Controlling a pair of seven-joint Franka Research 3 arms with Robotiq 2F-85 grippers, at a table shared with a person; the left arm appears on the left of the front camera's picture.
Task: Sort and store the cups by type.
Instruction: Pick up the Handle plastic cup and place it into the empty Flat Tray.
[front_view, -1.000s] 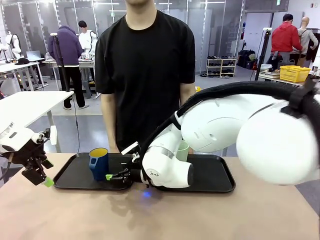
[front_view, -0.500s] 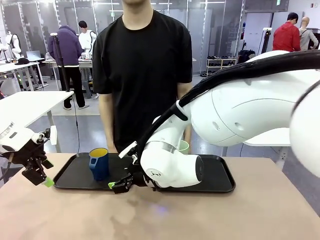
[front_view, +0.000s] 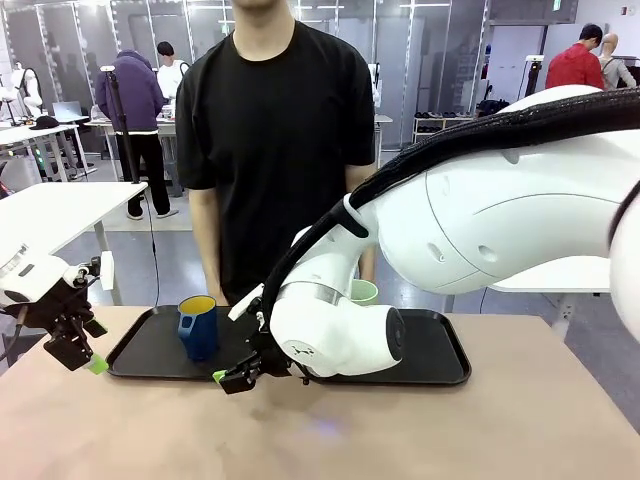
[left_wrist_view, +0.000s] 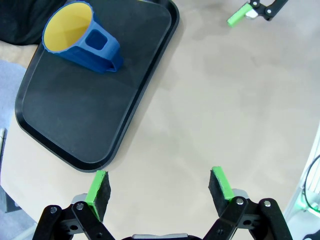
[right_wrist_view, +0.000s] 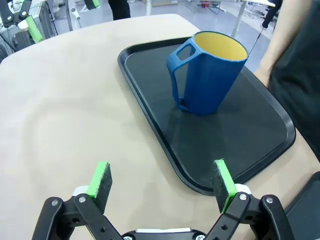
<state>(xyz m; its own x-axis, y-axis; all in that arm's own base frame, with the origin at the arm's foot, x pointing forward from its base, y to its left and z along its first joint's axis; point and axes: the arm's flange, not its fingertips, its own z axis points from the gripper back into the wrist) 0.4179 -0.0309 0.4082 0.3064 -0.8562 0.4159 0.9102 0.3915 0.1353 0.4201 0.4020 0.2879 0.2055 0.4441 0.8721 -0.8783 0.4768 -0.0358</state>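
A dark blue handled mug (front_view: 198, 326) with a yellow inside stands upright on the left black tray (front_view: 150, 360). The pale mint-green tumbler (front_view: 362, 292) shows just its rim behind my right arm, at the right black tray (front_view: 440, 365). My right gripper (front_view: 228, 380) hangs open and holds nothing, low over the table at the left tray's front right corner. In the right wrist view the mug (right_wrist_view: 207, 75) stands beyond the open gripper (right_wrist_view: 162, 185), handle to the left. My left gripper (front_view: 80, 357) is open and holds nothing at the table's left edge; its wrist view shows the mug (left_wrist_view: 82, 42) far from the gripper (left_wrist_view: 160, 187).
A person in a black shirt (front_view: 275, 150) stands at the far side behind the trays, arms down. My bulky right arm (front_view: 480, 220) spans the right half of the front view and covers much of the right tray. Bare tabletop (front_view: 300, 440) lies along the near side.
My right gripper has drawn back from beside the mug toward the near side, off the tray's front edge, still open. The left arm has not moved. The person has shifted slightly left.
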